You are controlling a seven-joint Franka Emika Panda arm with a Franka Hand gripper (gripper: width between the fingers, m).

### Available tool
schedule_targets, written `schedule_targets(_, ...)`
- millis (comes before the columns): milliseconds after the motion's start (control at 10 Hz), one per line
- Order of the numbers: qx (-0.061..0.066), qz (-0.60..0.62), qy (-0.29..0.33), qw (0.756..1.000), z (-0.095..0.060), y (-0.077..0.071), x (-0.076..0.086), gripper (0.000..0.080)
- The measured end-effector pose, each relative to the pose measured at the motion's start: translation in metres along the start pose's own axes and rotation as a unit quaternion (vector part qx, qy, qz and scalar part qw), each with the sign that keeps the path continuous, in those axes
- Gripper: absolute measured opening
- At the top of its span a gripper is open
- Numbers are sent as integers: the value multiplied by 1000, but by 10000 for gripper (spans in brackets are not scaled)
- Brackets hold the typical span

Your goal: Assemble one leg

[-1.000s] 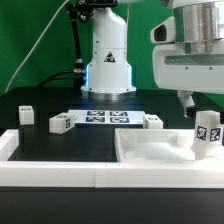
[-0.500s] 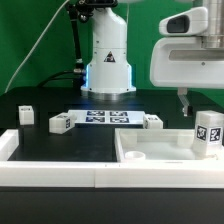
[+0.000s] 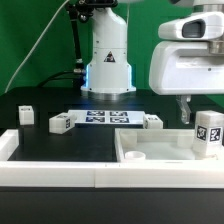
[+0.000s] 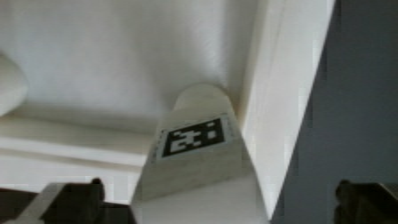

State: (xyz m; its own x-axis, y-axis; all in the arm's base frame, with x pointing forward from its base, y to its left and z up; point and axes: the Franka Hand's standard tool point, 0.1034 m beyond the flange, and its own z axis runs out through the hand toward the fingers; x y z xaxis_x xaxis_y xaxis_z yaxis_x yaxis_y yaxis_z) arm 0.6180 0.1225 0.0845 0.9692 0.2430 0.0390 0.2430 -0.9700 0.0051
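Observation:
A leg [image 3: 208, 133], a small white upright block with a square tag, stands at the right corner of the large white panel [image 3: 150, 152]. My gripper [image 3: 201, 107] hangs just above it, open, with one dark finger [image 3: 185, 108] showing beside the leg's top. In the wrist view the leg [image 4: 192, 150] stands below, between my two spread fingertips [image 4: 79, 201], and neither touches it. The gripper [image 4: 222, 205] holds nothing.
Three more legs lie on the black table: one at the exterior view's left [image 3: 26, 114], one by the marker board [image 3: 60, 123], one right of it [image 3: 152, 121]. The marker board [image 3: 100, 118] lies mid-table. White border rails [image 3: 60, 172] run along the front. The robot base [image 3: 108, 60] stands behind.
The gripper has turned above the leg and shifted slightly. The leg stays upright on the panel's corner.

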Motion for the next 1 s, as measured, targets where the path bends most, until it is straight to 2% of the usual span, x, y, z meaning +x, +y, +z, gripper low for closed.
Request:
schedule_targets(100, 0, -2, 0, 1000, 0, 0, 0, 649)
schedule_targets(300, 0, -2, 0, 1000, 0, 0, 0, 354)
schedule_targets(400, 0, -2, 1, 1000, 0, 0, 0, 354)
schedule_targets(500, 0, -2, 1, 1000, 0, 0, 0, 290)
schedule_targets(700, 0, 16, 1, 1000, 0, 0, 0, 290)
schedule_targets(800, 7, 50, -1, 999, 0, 1, 0, 290)
schedule_targets(900, 19, 142, -2, 990, 0, 2, -1, 290)
schedule_targets(1000, 23, 216, -3, 976, 1, 3, -1, 290)
